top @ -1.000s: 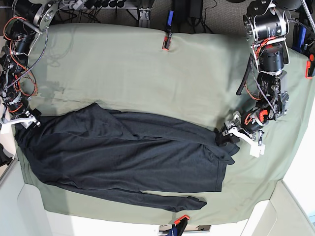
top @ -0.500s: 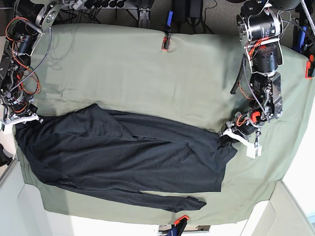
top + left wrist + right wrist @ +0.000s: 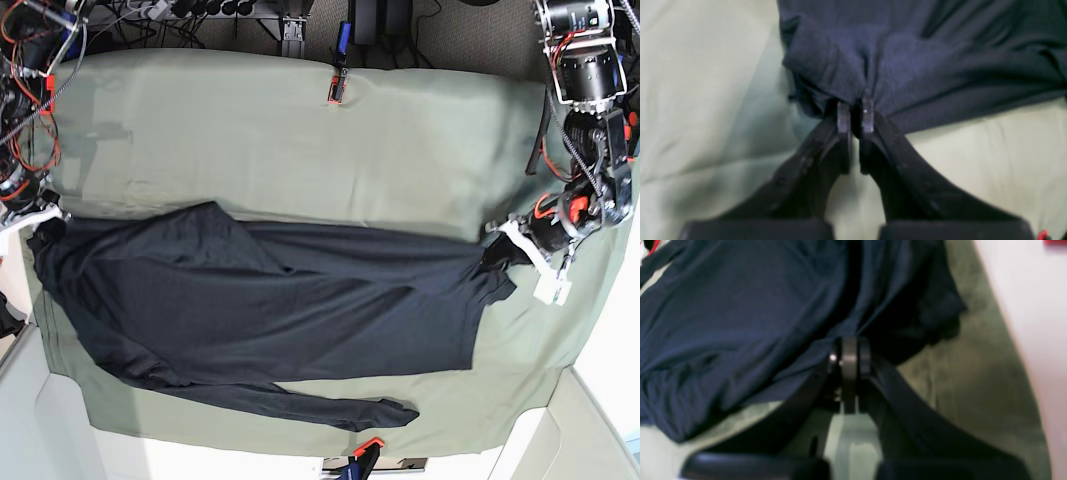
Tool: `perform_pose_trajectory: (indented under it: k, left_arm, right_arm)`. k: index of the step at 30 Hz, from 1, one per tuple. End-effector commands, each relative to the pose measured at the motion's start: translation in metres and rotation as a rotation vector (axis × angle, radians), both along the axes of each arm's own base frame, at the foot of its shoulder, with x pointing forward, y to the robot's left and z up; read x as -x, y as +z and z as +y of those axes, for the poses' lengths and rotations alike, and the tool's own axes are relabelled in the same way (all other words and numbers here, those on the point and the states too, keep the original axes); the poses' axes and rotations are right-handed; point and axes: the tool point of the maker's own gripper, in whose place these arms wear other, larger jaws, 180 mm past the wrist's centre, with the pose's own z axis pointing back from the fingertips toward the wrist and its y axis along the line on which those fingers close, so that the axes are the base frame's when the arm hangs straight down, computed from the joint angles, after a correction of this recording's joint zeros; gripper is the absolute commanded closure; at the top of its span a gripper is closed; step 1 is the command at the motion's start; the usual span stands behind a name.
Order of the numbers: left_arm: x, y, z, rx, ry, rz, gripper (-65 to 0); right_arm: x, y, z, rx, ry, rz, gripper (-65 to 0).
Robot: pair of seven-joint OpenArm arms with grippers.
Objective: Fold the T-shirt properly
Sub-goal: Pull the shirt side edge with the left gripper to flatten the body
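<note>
Both arms have pulled outward, so the T-shirt (image 3: 270,300) now lies stretched flatter across the green sheet (image 3: 300,140). It is dark, with one sleeve trailing toward 6 o'clock. Left gripper (image 3: 855,111) pinches its 3 o'clock edge; right gripper (image 3: 850,355) pinches its 9 o'clock edge, partly cut off. Red clip (image 3: 338,88) sits at 12 o'clock

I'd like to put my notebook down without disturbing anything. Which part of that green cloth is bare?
The widest bare stretch of the sage-green sheet lies between the T-shirt and the orange clip at the far edge. The near strip below the sleeve is narrow. Both shirt ends are crowded by the left gripper and right gripper.
</note>
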Motion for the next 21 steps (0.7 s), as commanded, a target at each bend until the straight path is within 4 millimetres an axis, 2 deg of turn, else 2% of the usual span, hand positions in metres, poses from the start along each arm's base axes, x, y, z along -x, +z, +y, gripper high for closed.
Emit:
perform_pose_trajectory:
  k: [1,4,11,17,21]
  left_arm:
    - [0.001,0.012,0.009,-0.03,-0.002,-0.032,0.0]
    - [0.023,0.009,0.019,-0.056,0.014,-0.016,0.0]
    - [0.076,0.016,0.053,-0.069,0.094,-0.007,0.0]
    - [0.111,0.009,0.059,-0.101,0.1,0.043,0.0]
    - [0.122,0.003,0.059,-0.105,0.092,0.069,0.0]
  right_arm:
    - [-0.005,0.02,-0.011,0.028,-0.002,-0.053,0.0]
    - [0.013,0.018,-0.008,0.047,0.023,-0.029,0.0]
    - [0.06,0.009,-0.001,0.116,0.074,0.036,0.0]
    - [0.098,0.0,0.005,0.154,0.11,0.101,0.0]
    - [0.123,0.001,0.005,0.188,0.127,0.132,0.0]
